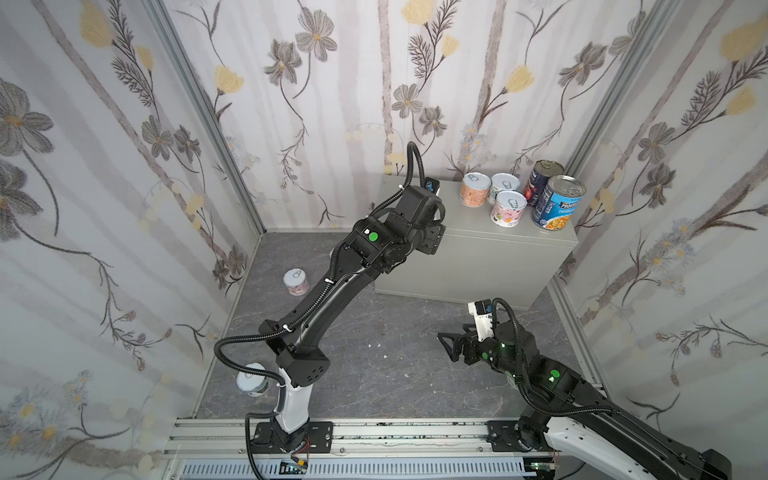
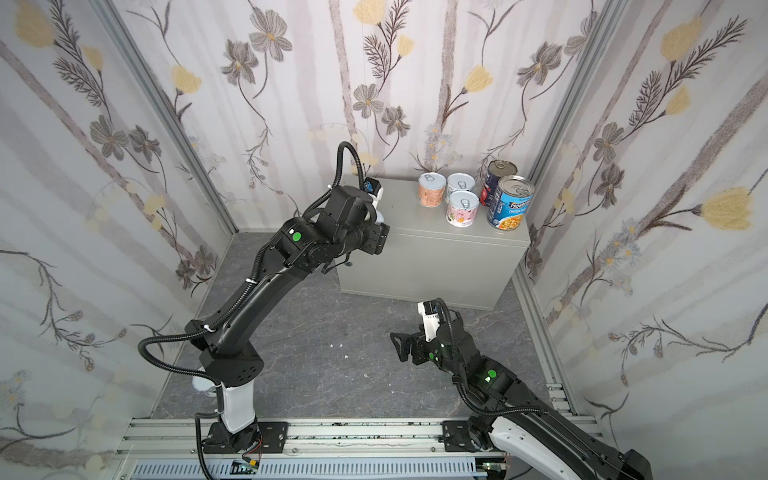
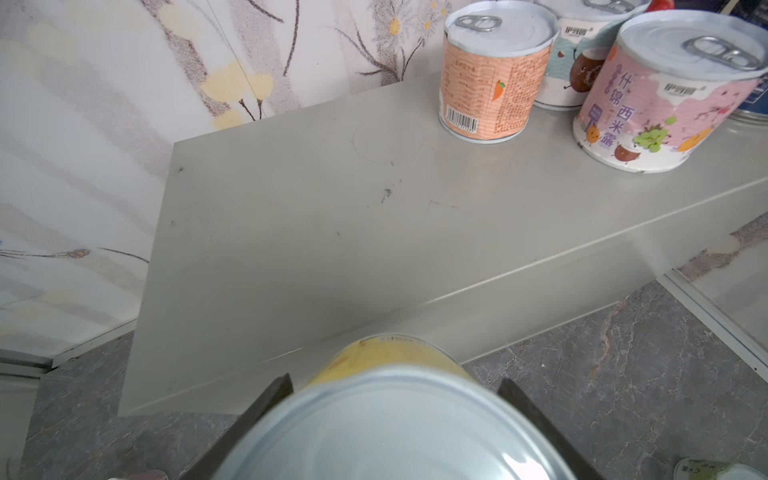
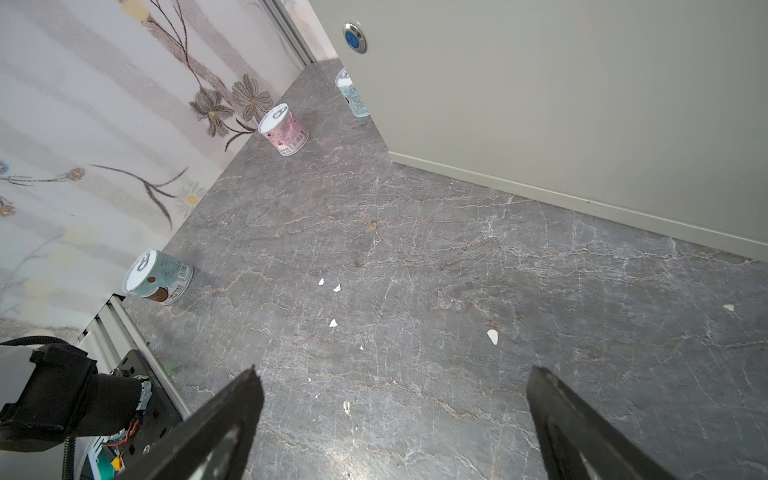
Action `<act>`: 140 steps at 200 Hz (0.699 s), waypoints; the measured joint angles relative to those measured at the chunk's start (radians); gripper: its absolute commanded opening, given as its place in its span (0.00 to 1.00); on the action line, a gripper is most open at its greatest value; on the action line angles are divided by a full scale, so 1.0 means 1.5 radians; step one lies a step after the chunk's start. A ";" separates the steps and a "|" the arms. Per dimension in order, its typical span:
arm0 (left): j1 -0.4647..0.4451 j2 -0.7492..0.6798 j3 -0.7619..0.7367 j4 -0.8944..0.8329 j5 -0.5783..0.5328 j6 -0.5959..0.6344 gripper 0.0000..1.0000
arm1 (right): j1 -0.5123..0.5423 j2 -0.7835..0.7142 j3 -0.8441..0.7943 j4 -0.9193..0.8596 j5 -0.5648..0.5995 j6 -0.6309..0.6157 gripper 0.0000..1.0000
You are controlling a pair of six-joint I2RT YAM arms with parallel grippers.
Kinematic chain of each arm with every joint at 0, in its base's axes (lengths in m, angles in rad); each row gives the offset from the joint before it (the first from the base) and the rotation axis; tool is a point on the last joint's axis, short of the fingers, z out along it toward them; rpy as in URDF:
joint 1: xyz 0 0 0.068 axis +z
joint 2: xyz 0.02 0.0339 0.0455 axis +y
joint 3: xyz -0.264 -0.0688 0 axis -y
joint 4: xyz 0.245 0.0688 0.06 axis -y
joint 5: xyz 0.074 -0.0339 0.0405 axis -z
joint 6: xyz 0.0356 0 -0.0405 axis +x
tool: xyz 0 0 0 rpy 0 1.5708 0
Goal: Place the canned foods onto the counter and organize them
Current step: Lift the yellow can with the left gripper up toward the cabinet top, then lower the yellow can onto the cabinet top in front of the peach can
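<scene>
My left gripper (image 3: pixel 395 382) is shut on a yellow-labelled can (image 3: pixel 390 432), held over the front left part of the grey counter (image 1: pixel 469 232); the can's silver end faces the wrist camera. On the counter's right end stand an orange can (image 1: pixel 475 189), a teal can (image 1: pixel 504 186), a pink can (image 1: pixel 509 208), a navy-and-red tall can (image 1: pixel 542 178) and a blue soup can (image 1: pixel 559 203). On the floor stand a pink can (image 1: pixel 296 282), a teal can (image 4: pixel 158 276) and another teal can (image 4: pixel 352 93) at the counter's corner. My right gripper (image 4: pixel 395 372) hangs open over bare floor.
Flowered walls close in the dark marbled floor (image 1: pixel 374 365) on three sides. Small white scraps (image 4: pixel 492 336) lie on the floor. The arm bases sit on a metal rail (image 1: pixel 395 436) at the front. The counter's left half (image 3: pixel 311 216) is bare.
</scene>
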 measured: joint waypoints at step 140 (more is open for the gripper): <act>-0.005 0.129 0.143 0.037 -0.008 -0.008 0.62 | -0.008 0.037 -0.012 -0.004 -0.010 -0.013 1.00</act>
